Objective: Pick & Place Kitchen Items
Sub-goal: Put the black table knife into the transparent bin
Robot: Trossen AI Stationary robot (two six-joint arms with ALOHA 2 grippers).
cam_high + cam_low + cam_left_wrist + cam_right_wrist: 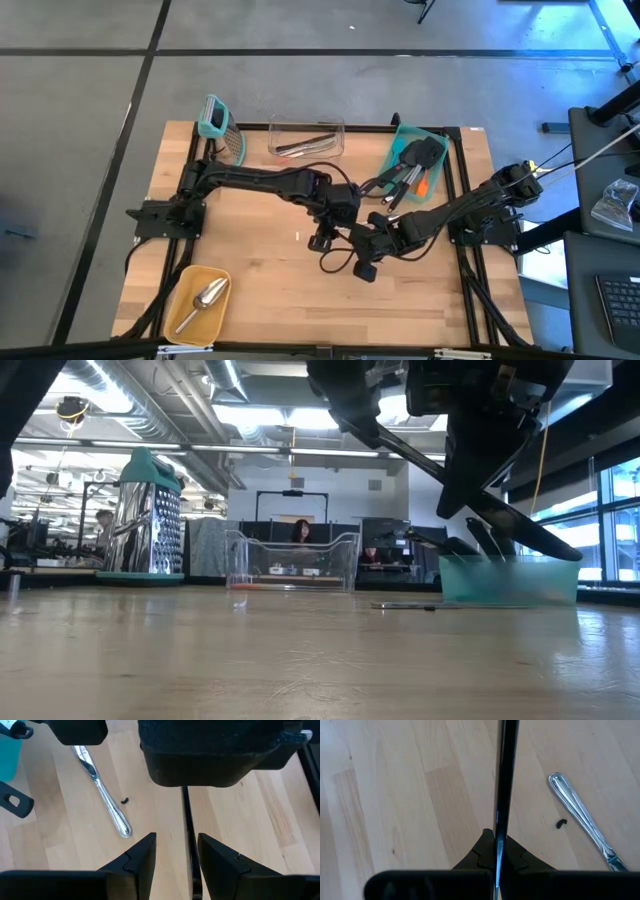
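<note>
The yellow tray (190, 285) at the table's near edge holds the silver scoop (205, 298). Mid-table, the right gripper (498, 851) is clenched on a thin black utensil handle (506, 780). The left gripper (176, 851) has its fingers parted around the same handle, not visibly pressing it. A table knife (102, 792) lies on the wooden table (260, 280) just beside them. Farther back sit the teal bin (400, 150) of black utensils (420, 155), a clear container (306, 139) and a box grater (222, 128).
</note>
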